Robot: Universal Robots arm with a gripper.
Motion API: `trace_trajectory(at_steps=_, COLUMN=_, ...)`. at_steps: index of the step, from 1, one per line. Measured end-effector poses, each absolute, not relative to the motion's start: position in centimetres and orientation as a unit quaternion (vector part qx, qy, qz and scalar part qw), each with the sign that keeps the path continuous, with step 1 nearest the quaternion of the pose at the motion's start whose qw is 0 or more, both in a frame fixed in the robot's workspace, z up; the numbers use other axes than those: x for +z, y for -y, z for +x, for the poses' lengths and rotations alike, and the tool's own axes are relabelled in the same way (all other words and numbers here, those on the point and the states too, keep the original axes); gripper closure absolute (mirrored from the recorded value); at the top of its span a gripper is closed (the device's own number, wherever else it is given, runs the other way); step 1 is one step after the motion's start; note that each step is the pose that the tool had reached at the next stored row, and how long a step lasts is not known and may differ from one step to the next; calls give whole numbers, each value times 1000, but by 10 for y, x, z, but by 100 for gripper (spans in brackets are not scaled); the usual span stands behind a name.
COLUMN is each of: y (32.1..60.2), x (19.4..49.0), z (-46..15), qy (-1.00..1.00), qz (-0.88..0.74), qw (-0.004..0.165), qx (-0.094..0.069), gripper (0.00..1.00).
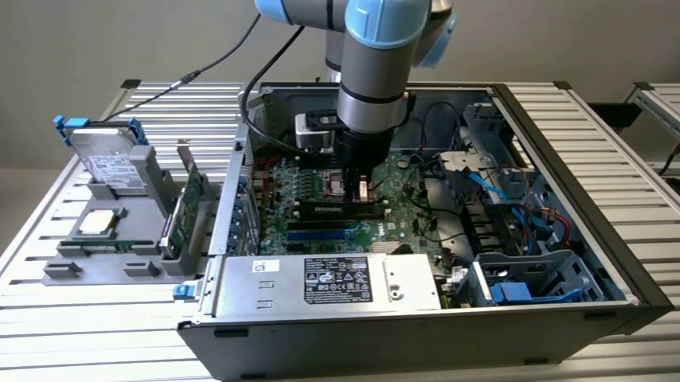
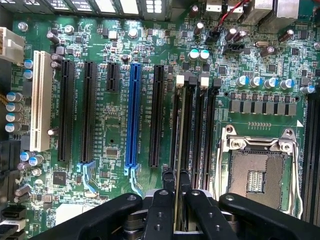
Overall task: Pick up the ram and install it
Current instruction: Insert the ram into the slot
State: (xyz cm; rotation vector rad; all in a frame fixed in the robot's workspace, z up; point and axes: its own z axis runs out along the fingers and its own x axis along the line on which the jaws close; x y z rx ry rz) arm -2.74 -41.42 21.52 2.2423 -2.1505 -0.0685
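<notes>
The ram (image 1: 324, 209) is a narrow stick with dark chips, standing on edge in a memory slot of the motherboard (image 1: 308, 179) inside the open computer case. My gripper (image 1: 359, 193) reaches straight down onto about the middle of the ram. In the wrist view the ram (image 2: 180, 135) appears edge-on as a thin line along the slot beside the processor socket (image 2: 257, 172). My gripper (image 2: 175, 187) is shut on the ram, one black finger on each face. How deep it sits in the slot I cannot tell.
A grey power supply (image 1: 330, 282) fills the case's near side, and blue cables (image 1: 489, 187) and drive cages crowd the exterior view's right. Outside the case at the left, a grey holder (image 1: 64, 270) carries a hard drive (image 1: 107, 155), a square silver chip (image 1: 99, 223) and a green expansion card (image 1: 189, 207).
</notes>
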Motion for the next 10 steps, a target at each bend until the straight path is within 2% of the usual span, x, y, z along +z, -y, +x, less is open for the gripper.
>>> trace_trajectory(at_steps=10, y=414, x=219, z=-27, qy=692, qz=721, qw=18, qx=-23, gripper=85)
